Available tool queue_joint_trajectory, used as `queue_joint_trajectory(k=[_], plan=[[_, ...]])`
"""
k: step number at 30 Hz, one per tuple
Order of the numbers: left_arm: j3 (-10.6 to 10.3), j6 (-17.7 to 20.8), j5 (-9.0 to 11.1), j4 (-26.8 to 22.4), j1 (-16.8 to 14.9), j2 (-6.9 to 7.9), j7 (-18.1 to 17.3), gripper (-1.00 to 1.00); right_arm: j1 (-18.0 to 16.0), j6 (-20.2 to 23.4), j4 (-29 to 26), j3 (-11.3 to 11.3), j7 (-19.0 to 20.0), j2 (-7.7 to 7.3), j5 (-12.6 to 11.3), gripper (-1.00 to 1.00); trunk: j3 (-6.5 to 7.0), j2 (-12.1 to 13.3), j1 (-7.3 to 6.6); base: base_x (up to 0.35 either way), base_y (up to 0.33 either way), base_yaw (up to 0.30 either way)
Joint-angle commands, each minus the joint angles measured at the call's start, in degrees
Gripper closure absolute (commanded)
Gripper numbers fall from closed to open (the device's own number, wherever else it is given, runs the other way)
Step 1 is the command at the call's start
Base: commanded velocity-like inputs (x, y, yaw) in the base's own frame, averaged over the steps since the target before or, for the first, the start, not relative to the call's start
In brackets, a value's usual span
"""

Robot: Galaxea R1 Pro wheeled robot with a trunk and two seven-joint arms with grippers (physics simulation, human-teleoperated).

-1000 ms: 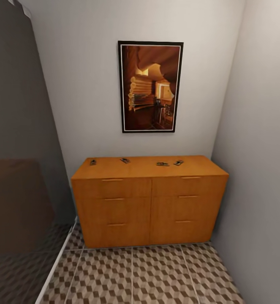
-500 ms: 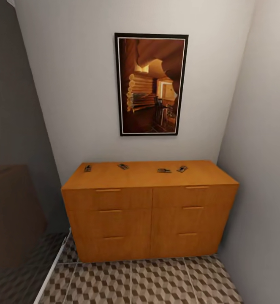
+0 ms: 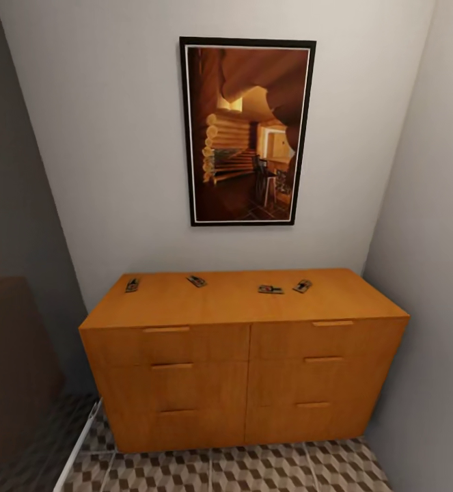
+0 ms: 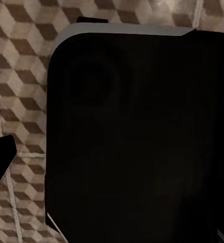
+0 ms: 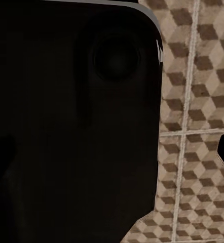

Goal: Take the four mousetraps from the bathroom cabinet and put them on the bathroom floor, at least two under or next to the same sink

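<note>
A black-framed picture [image 3: 247, 131] of a log interior hangs on the white wall [image 3: 117, 150].

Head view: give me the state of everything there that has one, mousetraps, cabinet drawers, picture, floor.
Far-left mousetrap: flat on the cabinet top, near the left rear corner.
Second mousetrap: flat on top, apart from the others.
Third mousetrap: flat on top, close beside the fourth.
Fourth mousetrap: flat on top, angled.
Cabinet: all drawer fronts shut.
Framed picture: hanging straight on the wall.
Bathroom floor: no mousetraps on the visible tiles.
</note>
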Motion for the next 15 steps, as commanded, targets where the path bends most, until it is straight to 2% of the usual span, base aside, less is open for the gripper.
queue_joint_trajectory(k=[1, 9, 15], plan=[[0.12, -0.05, 0.46, -0.02, -0.01, -0.03, 0.01, -1.0, 0.0, -0.18, 0.01, -0.01, -0.07, -0.02, -0.05, -1.0, -0.04, -0.02, 0.03, 0.32, 0.0, 0.0], [0.13, -0.09, 0.42, -0.03, -0.01, 0.01, 0.0, -1.0, 0.0, -0.19, 0.01, -0.01, -0.07, -0.03, -0.02, -1.0, -0.04, -0.02, 0.03, 0.295, 0.0, 0.0], [0.15, -0.13, 0.38, -0.08, -0.01, 0.02, 0.02, -1.0, 0.0, -0.16, 0.01, -0.01, -0.07, -0.07, 0.02, -1.0, -0.04, -0.02, 0.03, 0.142, 0.0, 0.0]])
